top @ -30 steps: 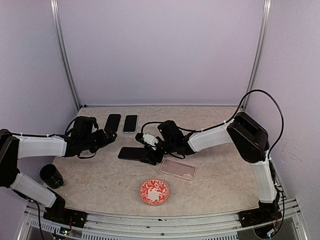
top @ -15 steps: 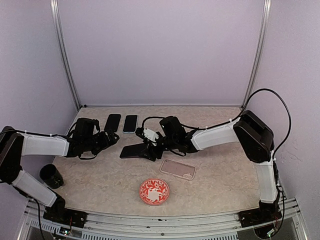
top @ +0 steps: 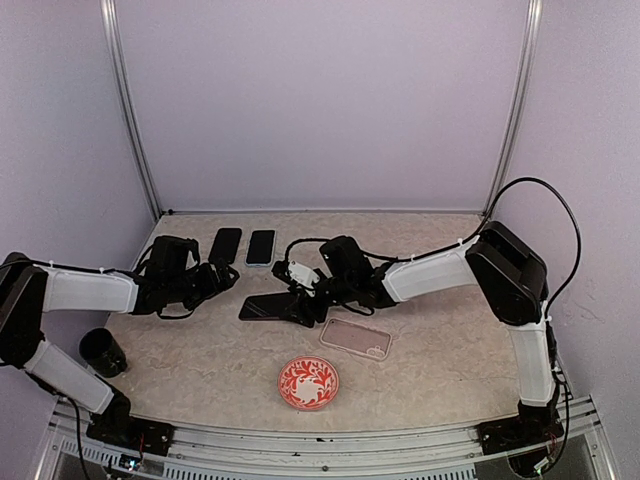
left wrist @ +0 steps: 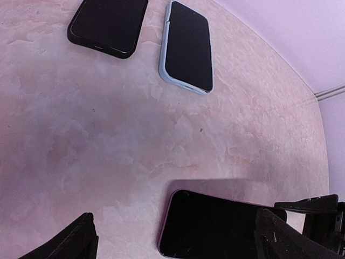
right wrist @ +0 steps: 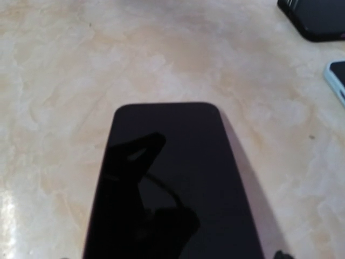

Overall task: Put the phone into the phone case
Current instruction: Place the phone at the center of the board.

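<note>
A bare black phone [top: 265,306] is held by its right end in my right gripper [top: 302,309], lifted a little off the table with its shadow under it. It fills the right wrist view [right wrist: 172,183] and shows low in the left wrist view [left wrist: 215,226]. A clear phone case [top: 355,337] lies flat on the table just right of and nearer than the phone. My left gripper [top: 218,277] is open and empty to the left of the phone, its fingertips [left wrist: 81,237] at the bottom corners of its wrist view.
Two cased phones lie at the back: a black one [top: 225,244] and a light-blue one [top: 261,246], also in the left wrist view [left wrist: 109,24] [left wrist: 187,46]. A red patterned dish [top: 308,382] sits near the front. A black cup [top: 103,352] stands front left.
My right gripper has lifted the phone off the table and shifted it slightly. The left gripper stayed about where it was.
</note>
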